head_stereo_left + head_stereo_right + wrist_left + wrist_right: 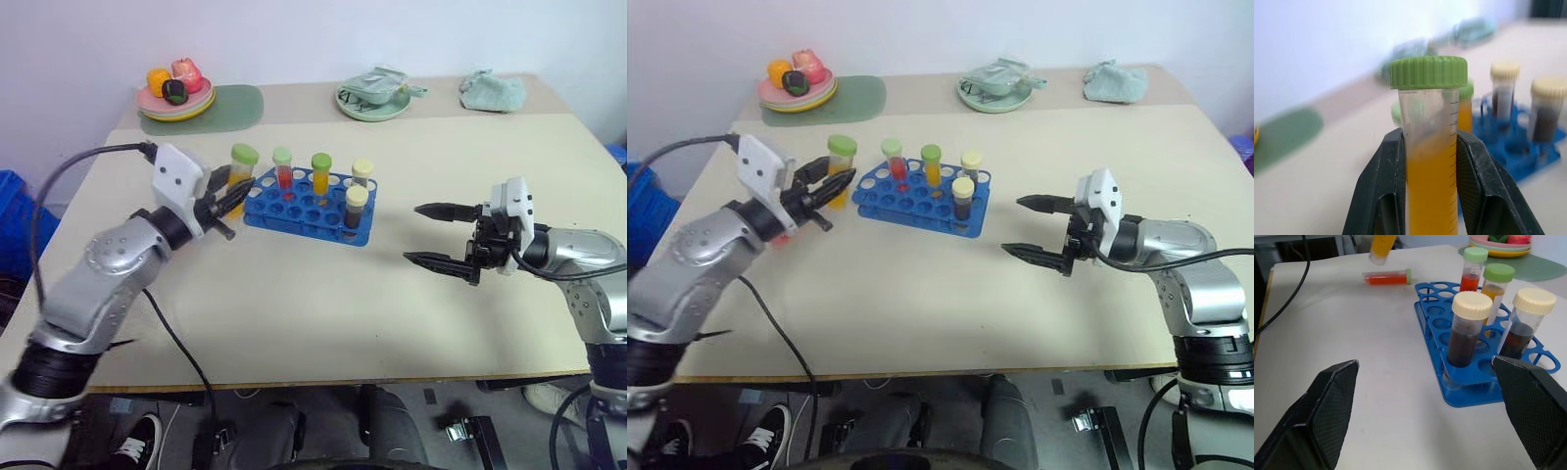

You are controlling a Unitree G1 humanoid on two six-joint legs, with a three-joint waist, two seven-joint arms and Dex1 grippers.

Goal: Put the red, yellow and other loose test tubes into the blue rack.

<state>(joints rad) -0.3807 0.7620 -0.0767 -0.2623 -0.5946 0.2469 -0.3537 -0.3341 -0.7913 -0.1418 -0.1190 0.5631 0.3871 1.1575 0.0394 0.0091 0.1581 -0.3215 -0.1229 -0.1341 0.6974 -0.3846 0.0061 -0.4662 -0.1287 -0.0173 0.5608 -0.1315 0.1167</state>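
Left gripper (pixel 227 203) is pinching a green-capped yellow tube (pixel 1431 161) by the body, upright and lifted just beside the blue rack (pixel 312 208), probably so it can drop cap-up into a free hole. Right gripper (pixel 438 235) hangs spread wide, holding nothing, well off to the rack's other side. 4 tubes already stand in the rack. 1 red tube (pixel 1387 277) lies flat on the counter (pixel 323 304) past the rack.
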